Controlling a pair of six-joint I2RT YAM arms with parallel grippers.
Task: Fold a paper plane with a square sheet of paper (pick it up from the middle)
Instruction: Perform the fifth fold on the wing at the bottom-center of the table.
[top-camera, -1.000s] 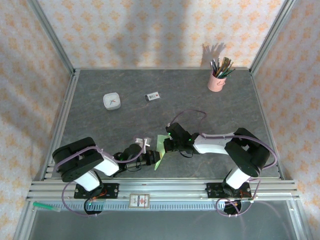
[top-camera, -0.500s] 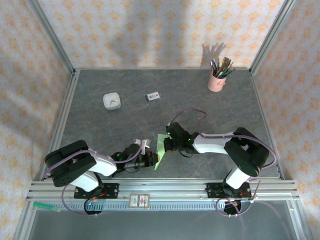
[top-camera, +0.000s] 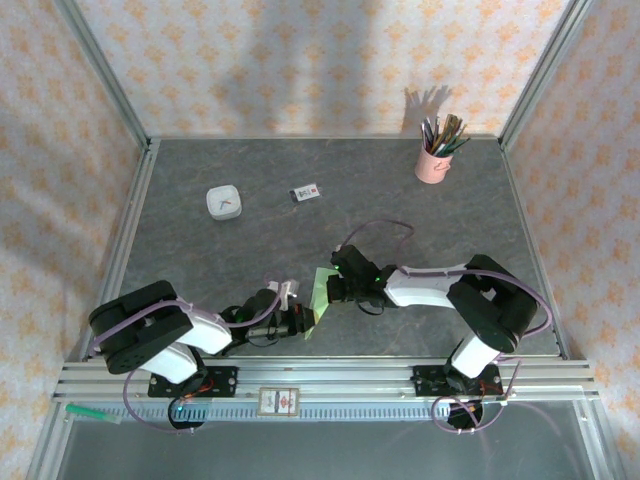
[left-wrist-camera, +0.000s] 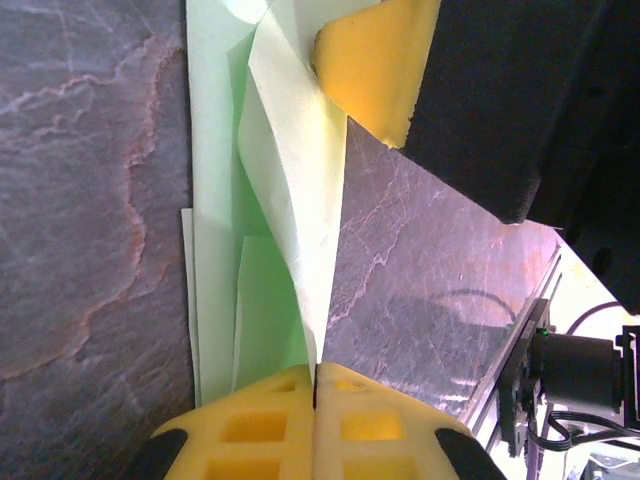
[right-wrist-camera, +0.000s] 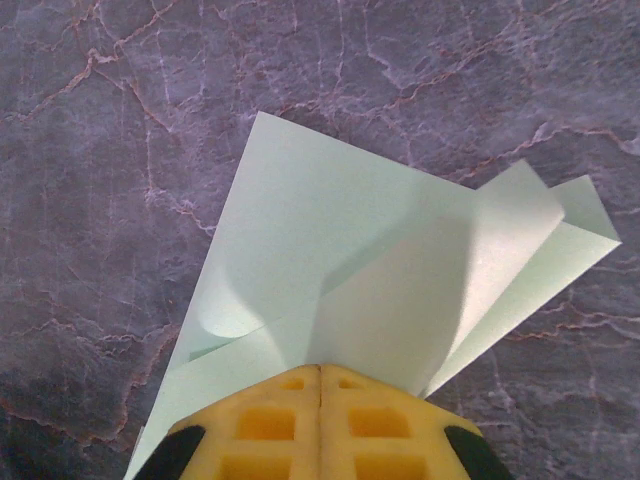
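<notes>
Top view: a dark grey stone-patterned table (top-camera: 200, 260) stands inside a metal frame, with orange-and-cream patterned wallpaper (top-camera: 300, 60) on three sides. A pink pencil cup (top-camera: 433, 163) is at the upper right. A small white dish (top-camera: 223, 202) and a small printed card (top-camera: 305, 193) lie at the upper left. The partly folded green paper (top-camera: 318, 298) is low in the frame, just left of centre, between the two arms. Its long axis runs nearly top to bottom, leaning slightly to the lower left. The left gripper (top-camera: 300, 320) meets its lower end and the right gripper (top-camera: 335, 288) its upper end. Compared with a second ago, the left arm's bulky dark shoulder sits further left and its jaws have closed. The paper is in nearly the same spot.

Left wrist view: the green paper (left-wrist-camera: 270, 200) runs top to bottom over the table, one flap raised. The left gripper (left-wrist-camera: 315, 385), at the bottom centre, has its yellow pads pressed together on the flap's edge.

Right wrist view: the green paper (right-wrist-camera: 380, 250) fans out with corners pointing to the upper left and right. The right gripper (right-wrist-camera: 320, 375) is clamped on its near edge, pads together.
</notes>
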